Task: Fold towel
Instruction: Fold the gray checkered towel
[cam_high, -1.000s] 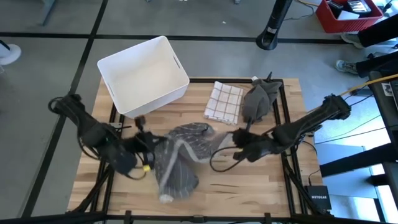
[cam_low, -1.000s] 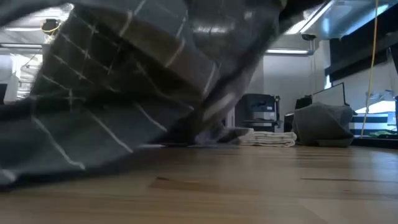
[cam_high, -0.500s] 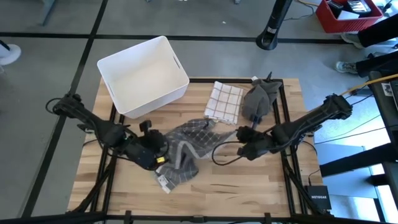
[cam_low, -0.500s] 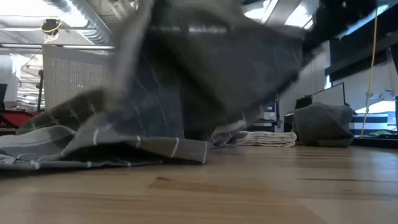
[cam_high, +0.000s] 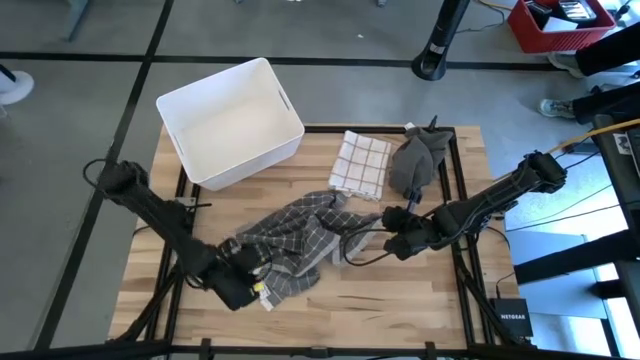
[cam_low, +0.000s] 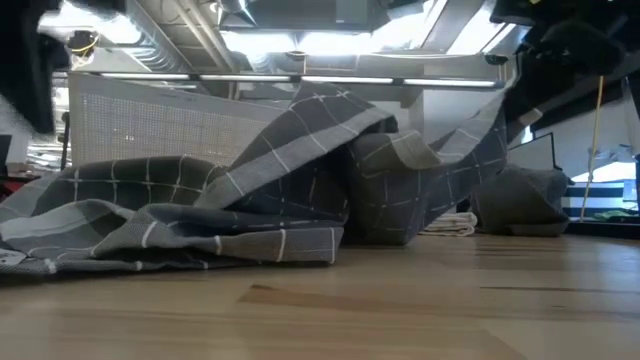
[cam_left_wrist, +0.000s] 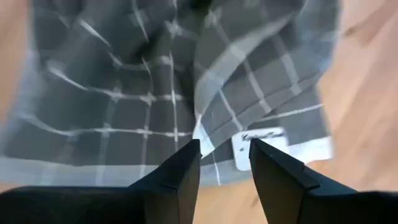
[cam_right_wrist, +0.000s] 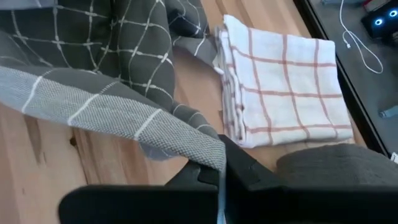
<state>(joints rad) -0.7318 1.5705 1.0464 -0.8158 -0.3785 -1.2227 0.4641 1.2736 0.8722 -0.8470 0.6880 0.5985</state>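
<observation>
The grey checked towel (cam_high: 292, 243) lies crumpled on the wooden table's middle, heaped in loose folds (cam_low: 280, 200). My left gripper (cam_high: 250, 284) hovers open just over the towel's near left corner, where a white label (cam_left_wrist: 258, 138) shows beyond its fingers (cam_left_wrist: 180, 177); whether they touch the cloth I cannot tell. My right gripper (cam_high: 388, 240) is shut on the towel's right end, which rises off the table to it (cam_low: 485, 130). My right gripper pinches a hemmed edge of the towel (cam_right_wrist: 186, 146) between its two fingers, near a corner at the towel's right end. The fingers come slanting down from the table's right side. That end is lifted and sags slack; the rest of the towel lies on the table.
A white bin (cam_high: 230, 120) stands at the far left. A folded white towel with red checks (cam_high: 360, 162) and a crumpled grey cloth (cam_high: 415, 160) lie at the far right. Bare wood (cam_high: 400, 300) runs along the near edge.
My left gripper has dropped toward the table's near edge with the towel's left corner, rolled its wrist, opened and let go. The towel, which hung lifted between both grippers, has fallen into a heap on the table. My right gripper has sunk a little, still shut on its end.
</observation>
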